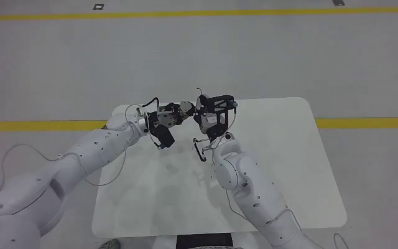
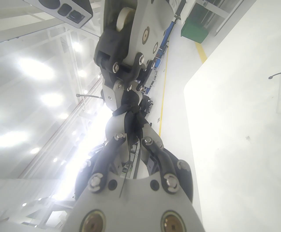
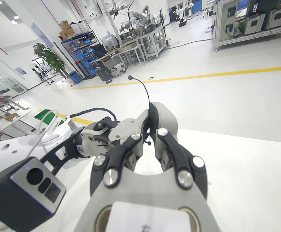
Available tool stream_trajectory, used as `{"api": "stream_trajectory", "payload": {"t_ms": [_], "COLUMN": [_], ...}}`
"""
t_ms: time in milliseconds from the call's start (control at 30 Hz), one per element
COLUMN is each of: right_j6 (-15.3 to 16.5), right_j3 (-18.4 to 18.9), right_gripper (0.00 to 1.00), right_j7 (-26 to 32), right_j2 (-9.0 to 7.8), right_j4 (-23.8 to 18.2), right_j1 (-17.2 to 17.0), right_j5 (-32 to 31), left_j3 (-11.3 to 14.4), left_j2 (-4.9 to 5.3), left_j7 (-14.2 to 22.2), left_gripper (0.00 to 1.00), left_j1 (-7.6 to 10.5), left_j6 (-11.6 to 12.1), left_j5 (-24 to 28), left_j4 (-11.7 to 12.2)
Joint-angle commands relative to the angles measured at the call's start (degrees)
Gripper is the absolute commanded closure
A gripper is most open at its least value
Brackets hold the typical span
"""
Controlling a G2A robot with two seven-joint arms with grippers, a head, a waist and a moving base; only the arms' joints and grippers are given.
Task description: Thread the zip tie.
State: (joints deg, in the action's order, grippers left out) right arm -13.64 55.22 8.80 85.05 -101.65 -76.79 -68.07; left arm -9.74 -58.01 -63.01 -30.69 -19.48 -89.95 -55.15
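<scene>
Right wrist view: right gripper (image 3: pixel 151 116) clamped shut on zip tie (image 3: pixel 146 90). Left gripper (image 2: pixel 131 117) closed on its tail, with the contact obscured, above the far edge of the table (image 1: pixel 280 162).

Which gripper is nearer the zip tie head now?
Right. The right gripper pinches the strap, with the zip tie head arcing up just beyond its fingertips. The left gripper meets those tips from the opposite side, farther from the head.

You're working in a robotics lab or factory hall. Beyond the right gripper (image 3: pixel 151 124) stand blue parts racks (image 3: pixel 84 55), cluttered workbenches (image 3: pixel 140 46), other white robots (image 3: pixel 135 16) and wired control cabinets (image 3: pixel 232 26), all past a yellow floor line (image 3: pixel 197 77) on the pale floor (image 3: pixel 219 98).
</scene>
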Motion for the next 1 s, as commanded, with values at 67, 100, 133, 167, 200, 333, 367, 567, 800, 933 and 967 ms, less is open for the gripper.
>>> {"api": "stream_trajectory", "payload": {"t_ms": [67, 100, 133, 167, 200, 333, 367, 567, 800, 933, 967], "right_j6": [0.1, 0.1, 0.1, 0.1, 0.1, 0.0, 0.0, 0.1, 0.3, 0.3, 0.3], "right_j3": [0.0, 0.0, 0.0, 0.1, 0.1, 0.2, 0.2, 0.3, 0.6, 0.7, 0.7], "right_gripper": [1.0, 1.0, 1.0, 1.0, 1.0, 1.0, 1.0, 1.0, 1.0, 1.0, 1.0], "right_j7": [0.2, 0.2, 0.3, 0.3, 0.3, 0.3, 0.3, 0.5, 0.7, 0.8, 0.8], "right_j2": [0.08, 0.11, 0.13, 0.14, 0.17, 0.25, 0.27, 0.36, 0.45, 0.51, 0.53], "right_j4": [0.0, 0.0, 0.0, 0.0, -0.1, -0.2, -0.2, -0.4, -0.4, -0.3, -0.3], "right_j1": [-0.1, -0.1, -0.1, -0.2, -0.2, -0.4, -0.4, -0.8, -1.2, -1.3, -1.3], "right_j5": [-0.2, -0.3, -0.4, -0.5, -0.6, -0.7, -0.7, -1.0, -1.2, -1.3, -1.3], "left_j3": [0.0, 0.0, 0.0, 0.0, 0.0, 0.0, 0.0, 0.0, 0.0, 0.0, 0.0], "left_j2": [0.0, 0.0, 0.0, 0.0, 0.0, 0.0, 0.0, 0.0, 0.0, 0.0, 0.0], "left_j7": [0.0, 0.0, 0.0, 0.0, 0.0, 0.0, 0.0, 0.0, 0.0, 0.0, 0.0], "left_gripper": [1.0, 1.0, 1.0, 1.0, 1.0, 1.0, 1.0, 1.0, 1.0, 1.0, 1.0], "left_j1": [0.0, 0.0, 0.0, 0.0, 0.0, 0.0, 0.0, 0.0, 0.0, 0.0, 0.0], "left_j6": [0.0, 0.0, 0.0, 0.0, 0.0, 0.0, 0.0, 0.0, 0.0, 0.0, 0.0], "left_j5": [0.0, 0.0, 0.0, 0.0, 0.0, 0.0, 0.0, 0.0, 0.0, 0.0, 0.0], "left_j4": [0.0, 0.0, 0.0, 0.0, 0.0, 0.0, 0.0, 0.0, 0.0, 0.0, 0.0]}}
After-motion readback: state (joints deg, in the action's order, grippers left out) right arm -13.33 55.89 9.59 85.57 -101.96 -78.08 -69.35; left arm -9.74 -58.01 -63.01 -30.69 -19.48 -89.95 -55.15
